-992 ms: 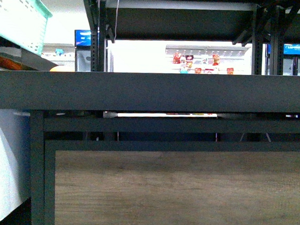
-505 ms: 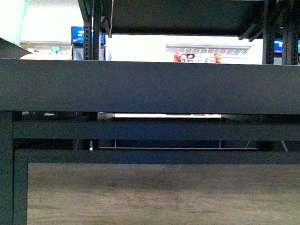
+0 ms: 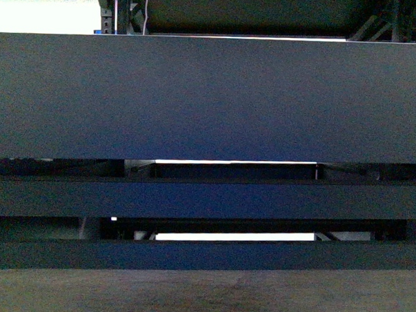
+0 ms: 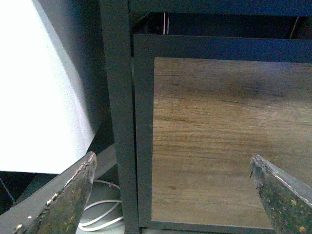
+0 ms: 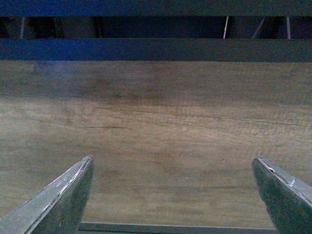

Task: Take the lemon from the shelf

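Observation:
The shelf fills the front view: the dark raised rim of a tray tier (image 3: 210, 101) spans the whole width, with black cross rails (image 3: 206, 201) below it. The lemon is out of view in every frame. My left gripper (image 4: 171, 165) is open, facing the shelf's wood-grain lower panel (image 4: 229, 141) and the black frame post (image 4: 119, 117) at its corner. Open as well, my right gripper (image 5: 173, 165) points at the same wood-grain panel (image 5: 161, 131). Nothing is between either pair of fingers.
A white wall or cabinet side (image 4: 44, 87) stands beside the shelf's post in the left wrist view, with a white cable (image 4: 100, 217) lying on the floor below. A strip of the wood-grain panel (image 3: 202, 297) shows at the bottom of the front view.
The front view has closed in on the shelf: the tray rim now looms far larger and higher, hiding the green basket and the bright store background seen before.

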Tool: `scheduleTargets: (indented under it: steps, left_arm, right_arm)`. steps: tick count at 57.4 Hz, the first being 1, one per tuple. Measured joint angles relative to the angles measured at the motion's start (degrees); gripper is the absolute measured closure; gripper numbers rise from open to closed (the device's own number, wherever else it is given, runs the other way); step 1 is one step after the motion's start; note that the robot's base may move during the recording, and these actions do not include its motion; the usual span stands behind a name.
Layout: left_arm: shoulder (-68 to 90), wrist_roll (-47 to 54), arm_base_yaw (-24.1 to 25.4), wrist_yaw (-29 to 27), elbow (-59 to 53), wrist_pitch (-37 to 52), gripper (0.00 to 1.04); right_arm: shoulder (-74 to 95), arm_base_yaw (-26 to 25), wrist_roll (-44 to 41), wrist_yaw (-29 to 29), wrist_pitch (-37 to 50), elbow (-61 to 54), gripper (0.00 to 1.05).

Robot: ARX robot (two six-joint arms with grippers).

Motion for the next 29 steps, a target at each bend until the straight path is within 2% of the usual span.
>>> scheduleTargets:
  steps: [29]
  left_arm:
    - [-0.02,-0.02,0.00,0.02,0.00,0.00,0.08]
  right_arm:
    - [0.02,0.00,0.00,0.02,-0.02,0.00,0.07]
